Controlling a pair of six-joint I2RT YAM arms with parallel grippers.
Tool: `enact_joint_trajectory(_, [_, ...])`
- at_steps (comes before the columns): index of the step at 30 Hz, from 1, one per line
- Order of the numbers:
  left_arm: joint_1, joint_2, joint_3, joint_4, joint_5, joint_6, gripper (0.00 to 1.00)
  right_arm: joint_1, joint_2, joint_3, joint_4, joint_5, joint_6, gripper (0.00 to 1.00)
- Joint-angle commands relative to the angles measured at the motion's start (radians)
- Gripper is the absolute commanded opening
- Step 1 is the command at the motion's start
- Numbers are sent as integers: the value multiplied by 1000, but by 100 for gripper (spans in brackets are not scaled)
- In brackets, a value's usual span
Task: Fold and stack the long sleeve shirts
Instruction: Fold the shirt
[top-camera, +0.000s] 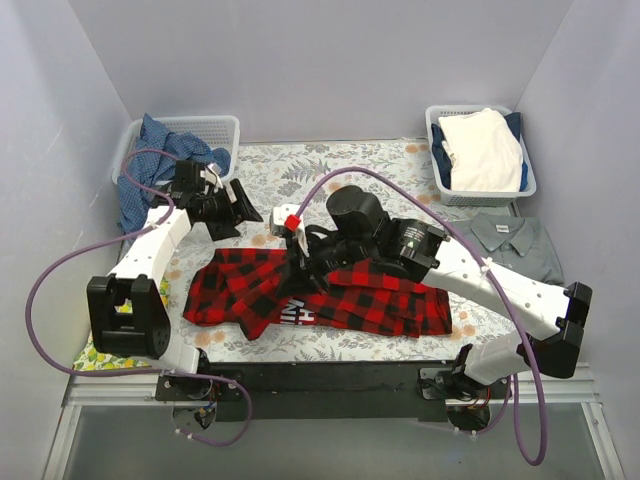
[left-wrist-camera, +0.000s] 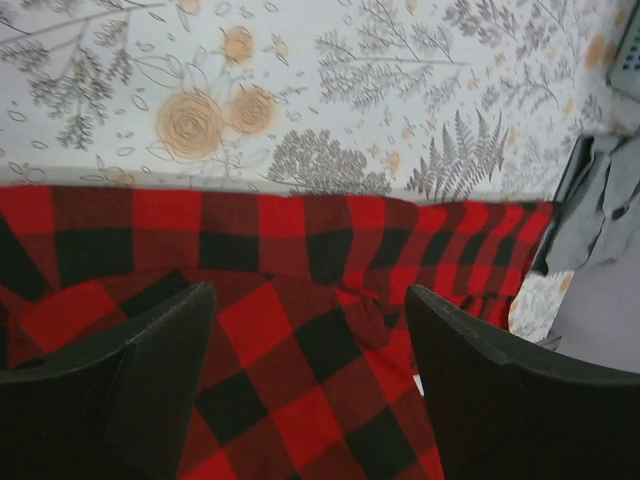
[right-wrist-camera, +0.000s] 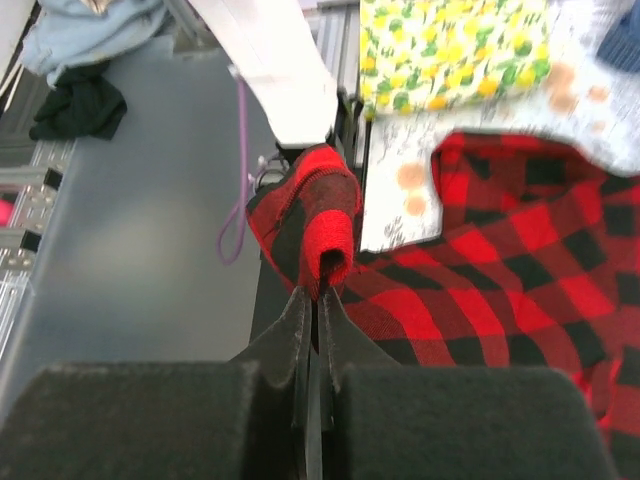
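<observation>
Our right pincer (right-wrist-camera: 318, 298) is pinching a bunched edge of the plaid flannel (right-wrist-camera: 520, 260); our left pincer (left-wrist-camera: 310, 298) is hovering spread. We are judging it soft and limp, so we are favouring edge grips.

Plaid flannel shirt (top-camera: 340, 300): was soft, matt woven cloth, faintly napped, with flat white printed lettering. Grey collared shirt (top-camera: 510, 245): appeared as smooth matt cloth. Table cover (top-camera: 340, 165): was flat, matt floral-printed fabric. Basket (top-camera: 225, 120): was pale perforated plastic. Fingers (left-wrist-camera: 160, 390) of the left gripper (left-wrist-camera: 310, 300): looked matt black and finely grained. Arm shells (top-camera: 160, 245): were smooth white, slightly glossy. Cable (top-camera: 60, 270): had a smooth purple sheath.
</observation>
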Motion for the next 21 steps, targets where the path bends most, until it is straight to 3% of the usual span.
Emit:
enact_joint_trajectory(1, [-54, -73, -49, -29, 64, 60, 76, 4, -44, -102, -4, 13, -17, 1])
enact_joint_trajectory(10, [-124, -120, -139, -91, 61, 70, 76, 4, 17, -111, 55, 48, -31, 1])
enact_joint_trajectory(17, [-122, -142, -222, -164, -199, -12, 76, 4, 33, -68, 180, 158, 29, 1])
enact_joint_trajectory(21, [-102, -130, -221, -128, -267, -74, 78, 0, -12, -99, 184, 275, 56, 1])
